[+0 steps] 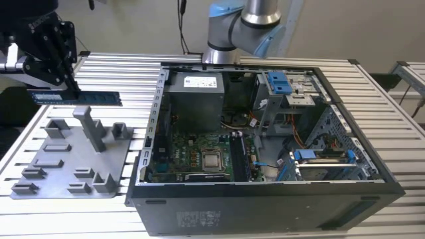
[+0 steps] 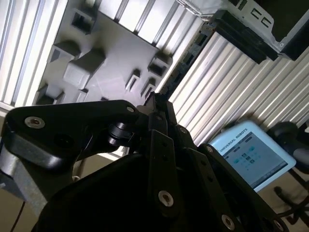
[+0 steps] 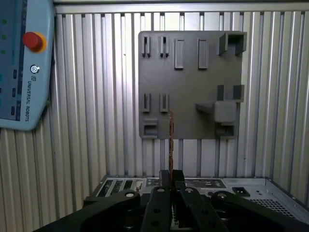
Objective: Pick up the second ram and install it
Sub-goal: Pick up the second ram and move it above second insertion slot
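Firmly, the second ram (image 1: 96, 98) sits clamped crosswise in the pincer (image 1: 71, 91)

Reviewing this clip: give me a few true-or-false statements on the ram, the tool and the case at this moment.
1. The tool grips the ram. True.
2. The ram is seated on the motherboard. False: it is held in the air near the fixture, outside the case.
3. The case is open, with the motherboard exposed. True.
4. The fixture lies to the exterior view's right of the case. False: it lies to the left.
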